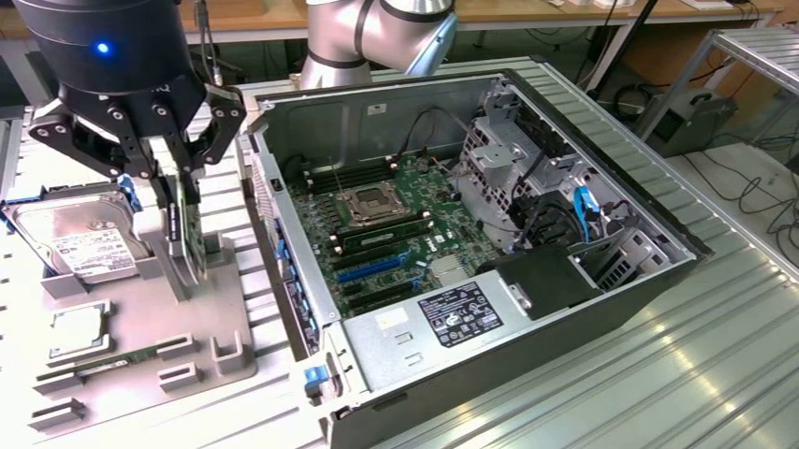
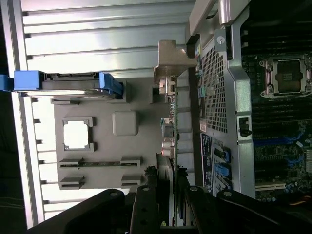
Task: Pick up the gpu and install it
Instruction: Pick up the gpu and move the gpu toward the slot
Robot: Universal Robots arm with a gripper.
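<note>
Your pincer hangs with jaws apart, straddling the gpu. The gpu stands on edge in the grey holder at 6 o'clock beneath it, long axis running 12 to 6. The case lies at 3 o'clock.

Thin black gpu upright on edge

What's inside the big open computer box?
The computer box holds a green circuit board with a square chip socket, blue slots, black cables and a metal drive cage. Whatever lies under the cage and the silver box with a black label is hidden.
</note>
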